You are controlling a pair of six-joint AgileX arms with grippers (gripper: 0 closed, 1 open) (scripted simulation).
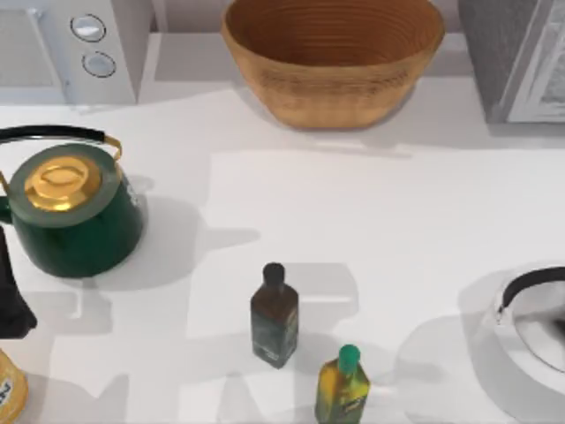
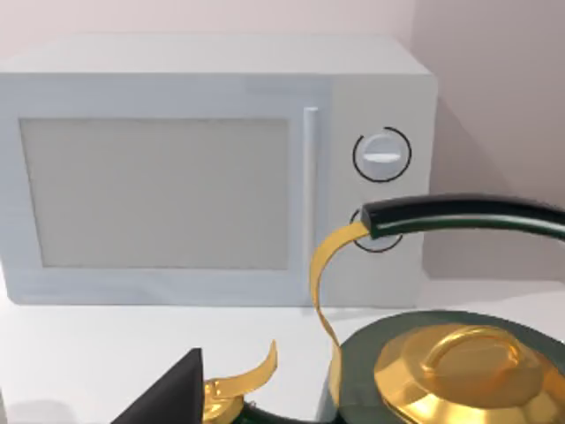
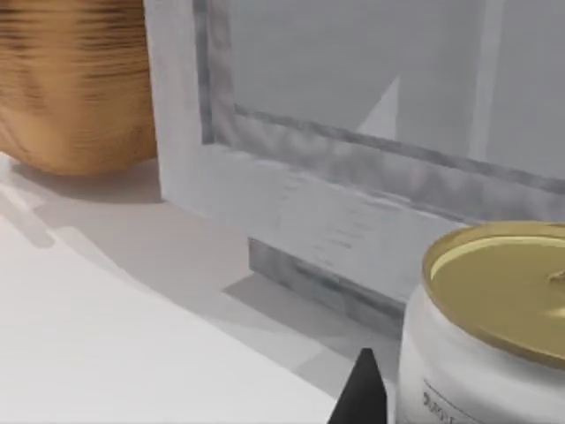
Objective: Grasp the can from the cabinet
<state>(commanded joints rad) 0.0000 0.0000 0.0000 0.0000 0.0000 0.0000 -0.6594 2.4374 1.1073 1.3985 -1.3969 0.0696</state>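
Several things stand on the white table [image 1: 371,230], placed here relative to the woven basket [image 1: 333,57] at the table's far edge. The grey cabinet [image 1: 521,57] stands to the basket's right, the white microwave [image 1: 71,49] to its left. Nearer than the microwave and well left of the basket sits a green kettle [image 1: 75,212] with a gold lid. Two bottles stand well in front of the basket: a dark bottle [image 1: 274,316] and, just beside it, a yellow oil bottle [image 1: 342,387] with a green cap. In the right wrist view, the can [image 3: 490,327], white with a gold top, stands upright beside the cabinet's frame, just next to one dark fingertip [image 3: 362,393] of the right gripper; whether either gripper is open cannot be told. The left arm [image 1: 13,296] sits beside the kettle.
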